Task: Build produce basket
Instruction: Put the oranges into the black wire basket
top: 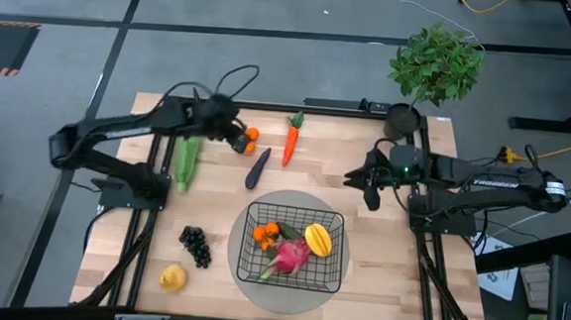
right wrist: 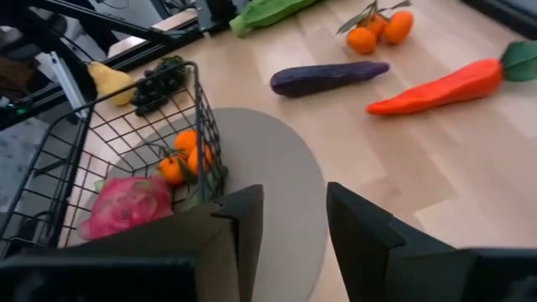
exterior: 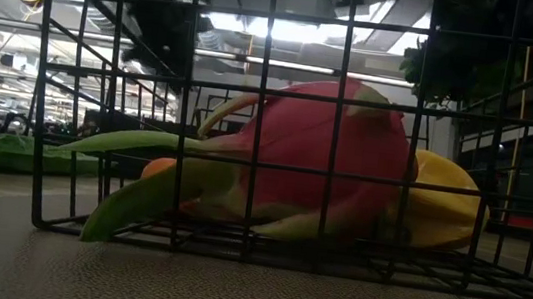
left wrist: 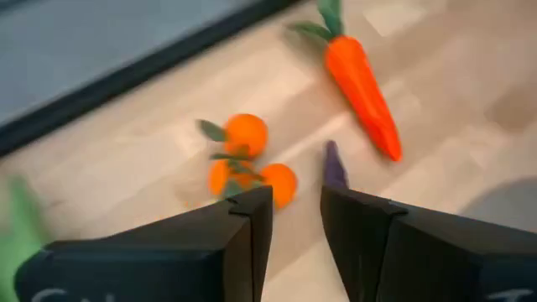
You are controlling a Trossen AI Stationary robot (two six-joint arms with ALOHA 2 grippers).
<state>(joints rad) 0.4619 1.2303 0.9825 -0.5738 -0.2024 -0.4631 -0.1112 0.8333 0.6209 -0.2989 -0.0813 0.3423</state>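
Note:
The black wire basket stands on a grey round mat at the table's near middle. It holds an orange cluster, a pink dragon fruit and a yellow mango. On the wood lie a second orange cluster, a carrot, a purple eggplant, a green husk, dark grapes and a yellow fruit. My left gripper is open and empty, high over the second orange cluster. My right gripper is open and empty, to the right of the basket.
A leafy plant in a black pot stands at the table's far right corner. The grey mat shows bare around the basket. Bare wood lies between the eggplant and my right gripper.

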